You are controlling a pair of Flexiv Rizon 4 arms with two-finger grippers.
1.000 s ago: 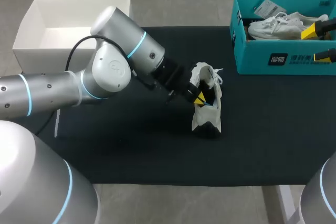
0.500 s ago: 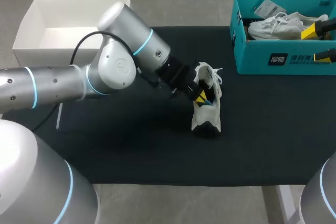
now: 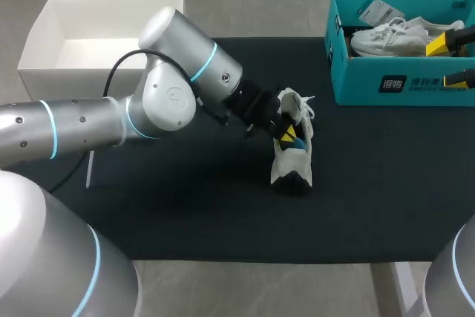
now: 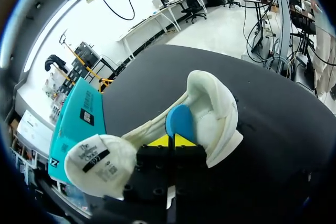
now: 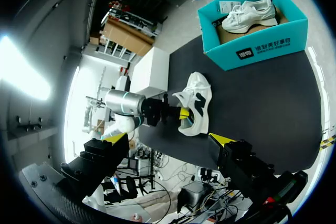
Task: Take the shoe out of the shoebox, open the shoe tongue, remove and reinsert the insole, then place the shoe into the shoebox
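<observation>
The dark surface [image 3: 185, 220] carries everything. My left arm [image 3: 89, 120] comes in from its side and stretches across to the middle. At the far left corner sits an open white box [image 3: 44, 27], with nothing visible inside. At the far right is the teal shoebox [image 3: 415, 87], where a 2nd white sneaker [image 3: 390, 35] lies beside a paper tag.

The shoe [image 3: 293, 157] is out of the shoebox and stands upright on its sole near the middle of the surface, well apart from both boxes, its opening turned toward the left arm so the fingers can enter from the side. In the left wrist view the tongue [image 4: 100, 158] is folded forward and out of the way, leaving the inside open.

The blue insole [image 4: 178, 120] stands lifted at its heel end against the padded collar. The left pincer [image 4: 171, 141] is clenched, its 2 yellow tips pressed together at the insole's lower edge, so it appears to be pinching the insole; I judge the insole step is under way.

The right pincer [image 3: 454, 61] hangs released at the shoebox's right end, touching nothing, probably parked clear of the work.
</observation>
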